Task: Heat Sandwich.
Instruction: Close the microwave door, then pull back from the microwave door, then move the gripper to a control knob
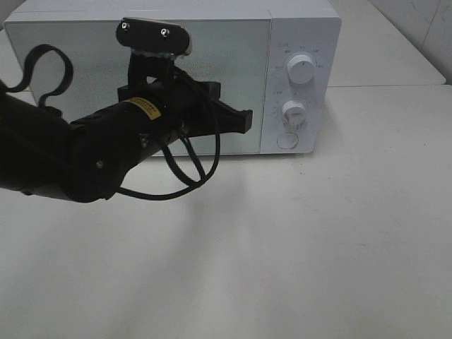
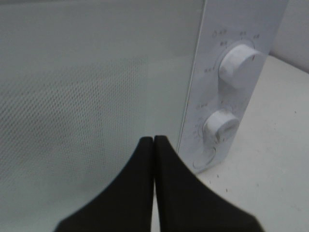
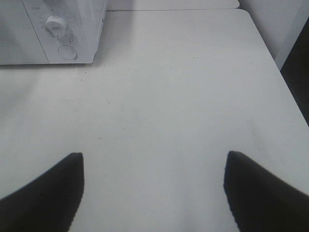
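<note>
Found a white microwave (image 1: 212,8) at the back of the pale desk (image 1: 318,247), with frosted door (image 1: 78,78) closed flush beside the control panel (image 1: 321,49). Counted on that panel an upper knob (image 1: 302,70), a lower knob (image 1: 293,111) and a round button (image 1: 287,140) beneath them. Saw the left arm (image 1: 85,155) stretched in from the left across the door, with a black cable (image 1: 187,166) looping below it and a wrist camera (image 1: 155,37) on top, all three covering the middle of the door in the high view. Found the left end effector (image 2: 153,141) with fingers pressed together and nothing between them, tips aimed toward the panel, in front of the door's lower right part near the seam; could not tell whether touching the door or just off it. Found the right end effector (image 3: 153,162) over bare desk to the right of the microwave, well apart from it, fingers spread wide with nothing between. Could not find the sandwich in any view: made out nothing through the door's frosted, dotted face, so could tell neither its place, its long axis nor its heading
</note>
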Robot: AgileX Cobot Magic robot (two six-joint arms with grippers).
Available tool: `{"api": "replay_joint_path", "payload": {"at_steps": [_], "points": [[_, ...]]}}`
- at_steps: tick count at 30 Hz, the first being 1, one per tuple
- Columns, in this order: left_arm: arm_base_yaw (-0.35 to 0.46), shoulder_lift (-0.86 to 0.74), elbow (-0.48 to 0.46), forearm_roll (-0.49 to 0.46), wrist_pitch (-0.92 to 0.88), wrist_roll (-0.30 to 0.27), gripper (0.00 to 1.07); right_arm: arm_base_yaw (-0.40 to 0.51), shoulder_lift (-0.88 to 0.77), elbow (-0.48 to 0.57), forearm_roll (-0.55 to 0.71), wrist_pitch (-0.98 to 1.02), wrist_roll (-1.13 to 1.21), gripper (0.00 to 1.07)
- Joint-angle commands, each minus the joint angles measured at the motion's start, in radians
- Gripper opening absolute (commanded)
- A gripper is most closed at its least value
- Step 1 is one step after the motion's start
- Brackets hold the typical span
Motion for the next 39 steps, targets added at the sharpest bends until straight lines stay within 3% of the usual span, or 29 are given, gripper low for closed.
{"api": "replay_joint_path", "payload": {"at_steps": [1,4,5,6,7,9,14,20,26,28,30,33,34,38,39], "points": [[-0.006,-0.049,0.03,-0.035,0.069,-0.004,0.02,-0.007,-0.027,0.0,0.002,-0.006,-0.014,0.76],[-0.004,-0.107,0.062,-0.043,0.196,-0.003,0.35,-0.007,-0.027,0.0,0.002,-0.006,-0.014,0.76],[-0.004,-0.142,0.088,-0.044,0.252,-0.003,0.68,-0.007,-0.027,0.0,0.002,-0.006,-0.014,0.76],[-0.004,-0.142,0.088,-0.044,0.252,-0.003,0.68,-0.007,-0.027,0.0,0.002,-0.006,-0.014,0.76],[-0.004,-0.161,0.102,-0.044,0.277,-0.003,0.84,-0.007,-0.027,0.0,0.002,-0.006,-0.014,0.76],[-0.004,-0.193,0.124,-0.038,0.311,0.0,1.04,-0.007,-0.027,0.0,0.002,-0.006,-0.014,0.76],[-0.004,-0.297,0.172,-0.015,0.482,0.049,1.03,-0.007,-0.027,0.0,0.002,-0.006,-0.014,0.76],[0.043,-0.379,0.179,-0.016,0.664,0.052,1.03,-0.007,-0.027,0.0,0.002,-0.006,-0.014,0.76],[0.216,-0.473,0.179,0.002,0.922,0.052,1.03,-0.007,-0.027,0.0,0.002,-0.006,-0.014,0.76],[0.332,-0.527,0.179,0.038,1.052,0.052,1.03,-0.007,-0.027,0.0,0.002,-0.006,-0.014,0.76],[0.363,-0.541,0.179,0.048,1.084,0.052,1.03,-0.007,-0.027,0.0,0.002,-0.006,-0.014,0.76],[0.511,-0.609,0.179,0.097,1.223,0.052,1.03,-0.007,-0.027,0.0,0.002,-0.006,-0.014,0.76],[0.511,-0.609,0.179,0.097,1.223,0.052,1.03,-0.007,-0.027,0.0,0.002,-0.006,-0.014,0.76],[0.679,-0.705,0.179,0.17,1.359,0.047,1.03,-0.007,-0.027,0.0,0.002,-0.006,-0.014,0.76],[0.679,-0.705,0.179,0.17,1.359,0.047,1.03,-0.007,-0.027,0.0,0.002,-0.006,-0.014,0.76]]}}
